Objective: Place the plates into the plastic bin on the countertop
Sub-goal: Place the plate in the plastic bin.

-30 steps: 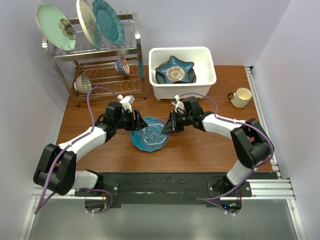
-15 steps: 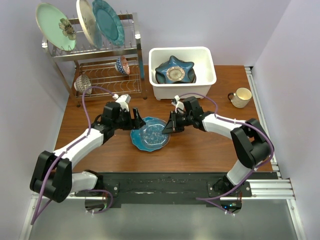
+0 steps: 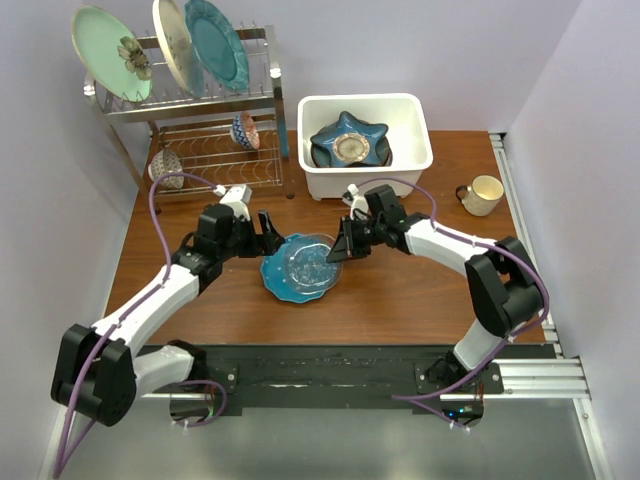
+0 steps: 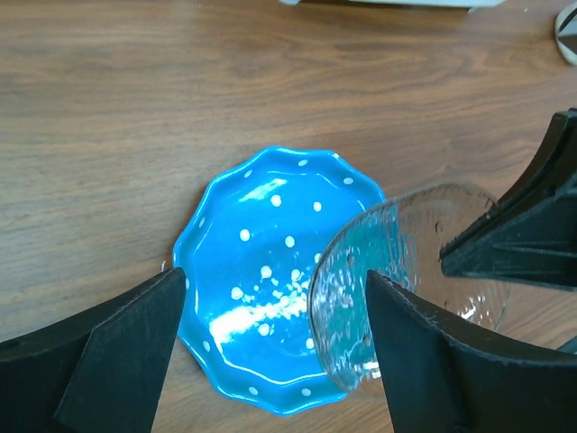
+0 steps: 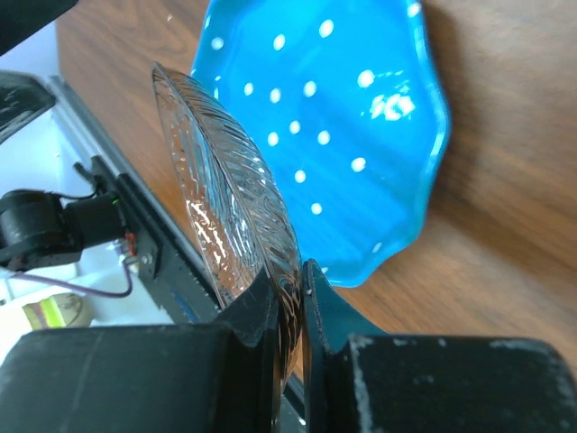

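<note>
Right wrist view: the right tool (image 5: 287, 298) is pinched tight on the rim of a clear glass plate (image 5: 225, 198). The plate is tilted on edge above the blue dotted plate (image 5: 343, 117), which lies flat on the surface (image 3: 400, 290). The left tool (image 4: 275, 334) stands wide with nothing in it, at that blue plate's left edge. Behind, the white bin (image 3: 415, 150) holds the star-shaped plate (image 3: 350, 140).

The scalloped plate (image 4: 261, 271) is showing bright blue with scattered white dots — the ribbed glass plate (image 4: 397, 234) is looking clear, and the countertop (image 4: 108, 108) is showing reddish-brown wood grain.
</note>
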`<state>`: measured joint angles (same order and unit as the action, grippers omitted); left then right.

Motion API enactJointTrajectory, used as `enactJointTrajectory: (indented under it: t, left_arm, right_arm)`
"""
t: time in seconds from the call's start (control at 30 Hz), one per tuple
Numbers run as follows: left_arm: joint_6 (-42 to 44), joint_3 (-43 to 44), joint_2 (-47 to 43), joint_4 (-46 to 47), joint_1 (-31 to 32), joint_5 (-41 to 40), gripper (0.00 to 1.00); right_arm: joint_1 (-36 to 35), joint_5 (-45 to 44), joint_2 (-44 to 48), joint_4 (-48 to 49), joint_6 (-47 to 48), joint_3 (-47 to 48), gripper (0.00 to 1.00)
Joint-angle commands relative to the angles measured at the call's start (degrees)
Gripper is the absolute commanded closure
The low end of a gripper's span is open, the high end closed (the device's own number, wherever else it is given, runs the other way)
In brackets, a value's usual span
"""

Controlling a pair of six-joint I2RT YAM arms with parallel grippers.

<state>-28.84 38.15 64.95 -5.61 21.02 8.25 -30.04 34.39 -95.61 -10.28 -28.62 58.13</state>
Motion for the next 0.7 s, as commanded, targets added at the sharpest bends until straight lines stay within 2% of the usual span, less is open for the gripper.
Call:
enactJointTrajectory:
  t: [0.0,0.3,0.67]
  left_arm:
    - [1.0,2.1,-2.4,-0.5,-0.2,-2.2,0.14]
    - [1.4,2.7,-3.0,-1.9,-0.2,-3.3,0.12]
    - [1.9,2.8,0.2,-2.1,-0.1,-2.3,0.12]
  right_arm:
    - [1.6,-2.8,2.0,-3.3,3.3,4.8,1.0]
    - [5.7,-3.3,1.8,-7.1,4.7,12.4,1.0]
    - [10.6,-1.1,-0.9,-7.3,2.7,23.3,1.0]
